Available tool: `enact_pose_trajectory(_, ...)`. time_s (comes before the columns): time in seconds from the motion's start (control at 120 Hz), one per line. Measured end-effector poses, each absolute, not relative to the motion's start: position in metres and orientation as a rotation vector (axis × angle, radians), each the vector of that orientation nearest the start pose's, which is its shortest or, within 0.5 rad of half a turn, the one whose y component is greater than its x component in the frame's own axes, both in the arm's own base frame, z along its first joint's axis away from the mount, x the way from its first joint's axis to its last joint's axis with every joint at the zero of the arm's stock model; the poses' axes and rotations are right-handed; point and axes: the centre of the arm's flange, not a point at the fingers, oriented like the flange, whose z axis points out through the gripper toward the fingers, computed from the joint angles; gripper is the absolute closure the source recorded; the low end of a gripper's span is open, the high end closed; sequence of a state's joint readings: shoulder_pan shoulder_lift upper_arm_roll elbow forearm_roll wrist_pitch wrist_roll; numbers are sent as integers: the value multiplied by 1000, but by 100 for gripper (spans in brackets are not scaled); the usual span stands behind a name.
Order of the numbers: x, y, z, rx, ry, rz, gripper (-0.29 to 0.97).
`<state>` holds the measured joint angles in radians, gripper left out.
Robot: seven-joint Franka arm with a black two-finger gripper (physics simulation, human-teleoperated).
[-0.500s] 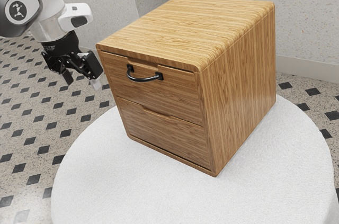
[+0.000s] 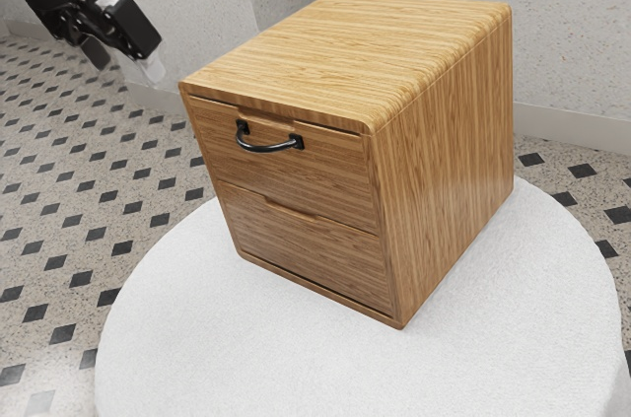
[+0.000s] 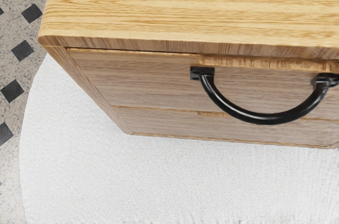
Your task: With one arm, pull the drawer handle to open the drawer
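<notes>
Closest to you, the round white surface [image 2: 197, 338] carries the wooden cabinet [image 2: 434, 141] near its middle. Its top drawer [image 2: 315, 175] sits flush shut, with the black handle [image 2: 268, 144] untouched. Farther back, above the floor [image 2: 59, 200], your pincer [image 2: 123, 57] hangs released, well apart from the handle.

1. A round white table [image 2: 513, 338] with a rough, nubbly top is seen across the lower part of the exterior view. Its curved edge is also seen in the wrist view [image 3: 106, 181].
2. A pale speckled floor [image 2: 69, 210] is laid around the table and is inlaid with small black diamonds [image 2: 35, 312] in regular rows.
3. A grey speckled wall [image 2: 592, 23] is seen behind, at the top of the exterior view.
4. A light baseboard [image 2: 572, 126] is run along the foot of the wall, where the floor is met.
</notes>
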<state>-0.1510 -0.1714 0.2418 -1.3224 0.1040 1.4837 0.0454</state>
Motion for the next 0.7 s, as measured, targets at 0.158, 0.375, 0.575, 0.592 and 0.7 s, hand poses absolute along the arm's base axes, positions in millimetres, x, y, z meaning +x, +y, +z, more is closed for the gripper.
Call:
enact_pose_trajectory(0.158,441,26,828,-3030,19,-439,0)
enact_pose_trajectory(0.375,437,37,821,-3041,-21,-356,0)
enact_pose_trajectory(0.575,420,33,810,-3053,11,-298,0)
enact_pose_trajectory(0.592,412,27,809,-3058,36,-299,0)
enact_pose_trajectory(0.7,350,-17,782,-3041,199,-237,0)
